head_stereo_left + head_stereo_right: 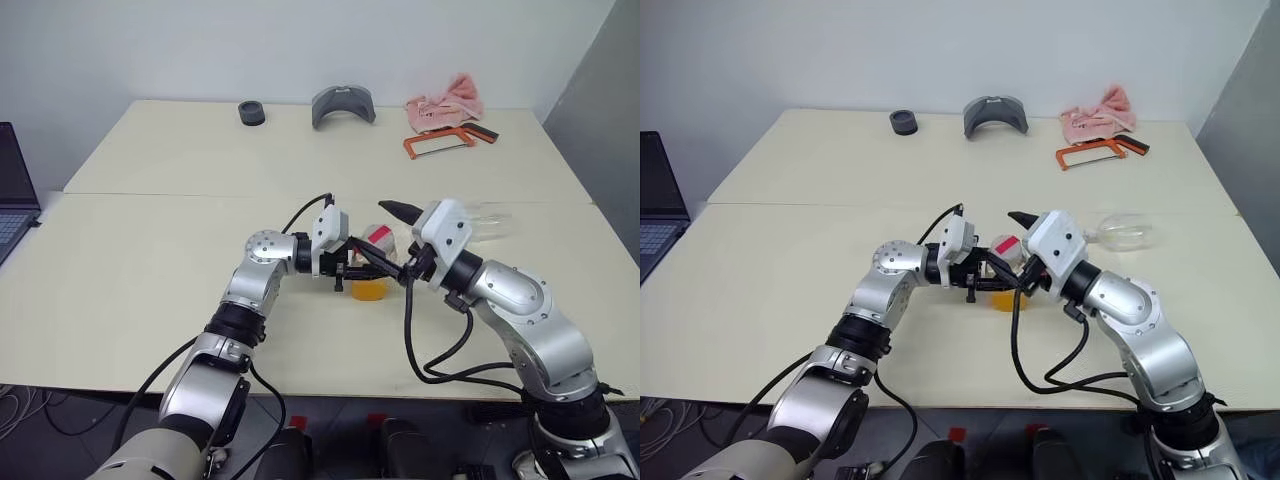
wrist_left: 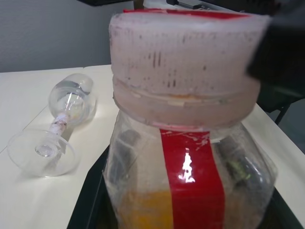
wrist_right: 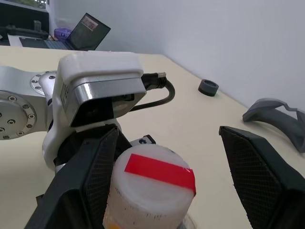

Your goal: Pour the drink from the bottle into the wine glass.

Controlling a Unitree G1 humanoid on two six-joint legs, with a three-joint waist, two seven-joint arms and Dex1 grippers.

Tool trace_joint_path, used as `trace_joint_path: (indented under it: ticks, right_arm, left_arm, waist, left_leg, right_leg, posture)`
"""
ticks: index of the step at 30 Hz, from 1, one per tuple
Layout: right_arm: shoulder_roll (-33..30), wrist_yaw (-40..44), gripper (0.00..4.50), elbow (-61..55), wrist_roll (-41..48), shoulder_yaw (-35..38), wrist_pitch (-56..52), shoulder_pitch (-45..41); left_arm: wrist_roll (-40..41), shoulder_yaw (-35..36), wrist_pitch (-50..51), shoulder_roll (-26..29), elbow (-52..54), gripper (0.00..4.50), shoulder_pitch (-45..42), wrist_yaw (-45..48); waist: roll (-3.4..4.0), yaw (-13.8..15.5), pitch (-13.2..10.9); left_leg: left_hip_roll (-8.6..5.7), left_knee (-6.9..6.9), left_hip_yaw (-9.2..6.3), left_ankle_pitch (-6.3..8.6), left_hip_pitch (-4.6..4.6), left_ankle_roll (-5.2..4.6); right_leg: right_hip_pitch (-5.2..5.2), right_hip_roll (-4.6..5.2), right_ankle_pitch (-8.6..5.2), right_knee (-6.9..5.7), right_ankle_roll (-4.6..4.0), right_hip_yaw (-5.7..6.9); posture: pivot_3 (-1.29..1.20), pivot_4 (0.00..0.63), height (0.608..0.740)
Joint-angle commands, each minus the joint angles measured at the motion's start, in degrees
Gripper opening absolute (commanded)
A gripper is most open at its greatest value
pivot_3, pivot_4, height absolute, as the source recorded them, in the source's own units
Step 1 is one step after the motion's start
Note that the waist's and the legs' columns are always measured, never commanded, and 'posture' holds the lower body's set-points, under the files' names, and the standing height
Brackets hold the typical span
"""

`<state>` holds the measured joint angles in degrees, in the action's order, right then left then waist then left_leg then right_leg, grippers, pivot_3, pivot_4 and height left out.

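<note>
The left hand (image 1: 347,268) reaches level across the table (image 1: 150,260), pinching the upright, capped bottle (image 1: 372,262) with orange drink (image 1: 369,290) low inside. The right hand (image 3: 167,191) points level, fingers spread either side of the cap (image 3: 152,183). The glass (image 1: 1124,232) lies on its side nearby

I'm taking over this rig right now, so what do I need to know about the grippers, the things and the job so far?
Left gripper: shut on the bottle, held upright.
Right gripper: open, its fingers on either side of the cap, not clamped.
Drink: all in the bottle, cap on.
Wine glass: lying on its side on the table, empty.
Done: bottle picked up.
Left: take the cap off, stand the glass up, pour.
</note>
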<state>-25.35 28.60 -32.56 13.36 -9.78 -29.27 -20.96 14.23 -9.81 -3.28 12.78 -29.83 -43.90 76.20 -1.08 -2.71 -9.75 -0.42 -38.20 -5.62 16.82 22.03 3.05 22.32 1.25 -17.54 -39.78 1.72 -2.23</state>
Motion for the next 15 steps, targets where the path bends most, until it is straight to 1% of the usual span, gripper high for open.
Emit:
trace_joint_path:
  ticks: [1,7,11,13,15]
  right_arm:
    - [-0.67,-0.95,3.60,-2.24,-0.68,2.53,0.68,1.79]
    - [-0.42,-1.36,3.60,-4.72,1.31,4.89,-1.03,4.19]
    - [0.02,-1.28,3.60,-6.65,4.56,7.44,-2.52,4.56]
    - [-0.05,-0.78,3.60,-7.54,5.99,7.45,-3.19,4.30]
    - [-0.47,-0.23,3.60,-8.08,6.01,5.85,-3.54,3.80]
  left_arm:
    - [0.35,0.26,-1.26,-0.19,0.99,1.69,-1.57,0.12]
    - [0.30,0.29,-1.37,0.05,0.88,1.69,-1.48,0.23]
    - [0.22,0.22,-1.54,0.13,0.70,1.69,-1.38,0.28]
    - [0.20,0.18,-1.64,0.08,0.59,1.69,-1.39,0.27]
    - [0.23,0.16,-1.70,0.03,0.47,1.69,-1.44,0.25]
  waist:
    - [0.00,0.00,0.00]
    - [0.00,-0.01,0.00]
    - [0.00,0.00,0.00]
    - [0.00,0.00,0.00]
    - [0.00,-0.01,0.00]
  left_leg:
    - [0.00,-0.01,0.00,0.00,0.00,0.00]
    - [0.00,0.00,0.00,0.01,0.00,-0.01]
    - [0.00,0.00,0.00,0.01,0.00,-0.02]
    - [0.00,0.00,0.00,0.01,0.00,-0.01]
    - [0.00,0.00,0.01,0.01,-0.01,-0.02]
  right_leg:
    - [0.00,0.00,0.00,0.00,0.00,0.00]
    - [0.00,-0.01,0.00,-0.01,0.00,0.00]
    - [0.00,-0.01,0.00,-0.01,0.00,0.00]
    - [0.00,-0.01,0.00,-0.01,0.00,0.00]
    - [0.00,-0.01,0.00,-0.01,0.00,-0.02]
  posture:
    - [0.00,0.150,0.740]
    - [0.00,0.150,0.740]
    - [0.00,0.150,0.740]
    - [0.00,0.150,0.740]
    - [0.00,0.150,0.740]
